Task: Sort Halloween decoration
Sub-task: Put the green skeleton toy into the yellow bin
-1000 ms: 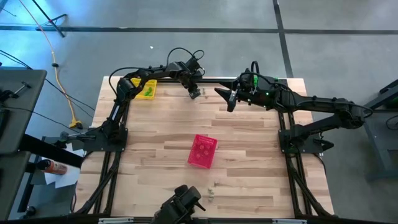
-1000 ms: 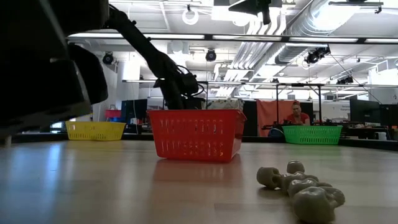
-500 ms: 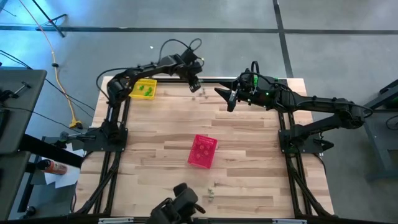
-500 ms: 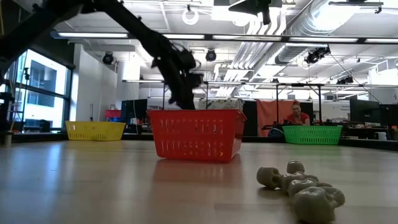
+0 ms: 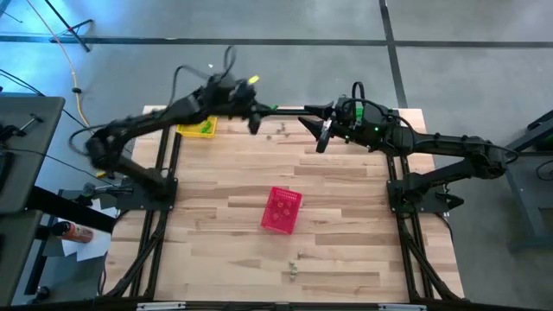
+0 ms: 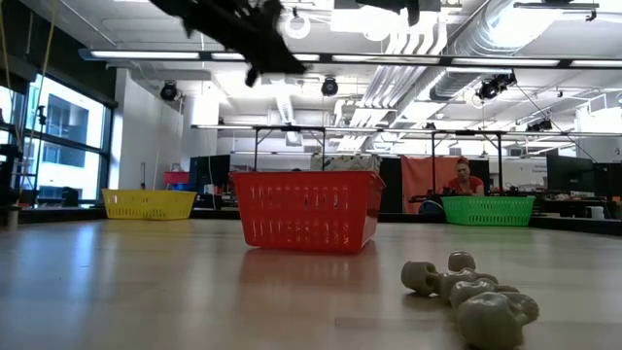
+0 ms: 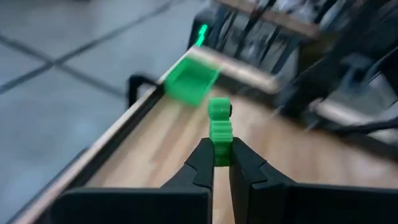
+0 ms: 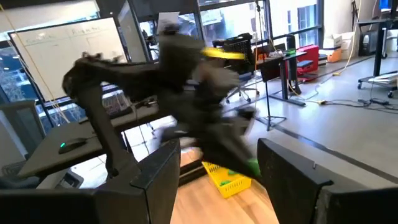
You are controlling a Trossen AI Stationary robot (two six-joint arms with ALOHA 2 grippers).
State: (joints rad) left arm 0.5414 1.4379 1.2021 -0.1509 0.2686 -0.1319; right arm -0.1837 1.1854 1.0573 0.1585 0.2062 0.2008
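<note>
On the far left sits the yellow basket (image 5: pixel 197 128) w/ a few green bits in it. Next to it, the left arm reaches over the back edge of the table (image 5: pixel 346 207), and its left gripper (image 5: pixel 253 121) hangs high in the air, past the yellow basket. The claw is pinched tight on a small green trinket (image 7: pixel 219 132), holding only the bottom end; most of the toy sticks out in front. Ahead of it, in the left wrist view, sits the green basket (image 7: pixel 189 80), near the table's corner.

What could go wrong: the arm looks blurry, so I think it's moving fast, and w/ such a small pinch the toy could slip and drop on the wood. It could also bump the right arm, which is close.

In the middle sits the pink basket (image 5: pixel 282 210). Near the front edge lie some pale trinkets (image 6: pixel 466 292), not sorted yet.

On the right, the right gripper (image 5: pixel 321 136) hovers over the back of the table, claw half open, nothing in it.
</note>
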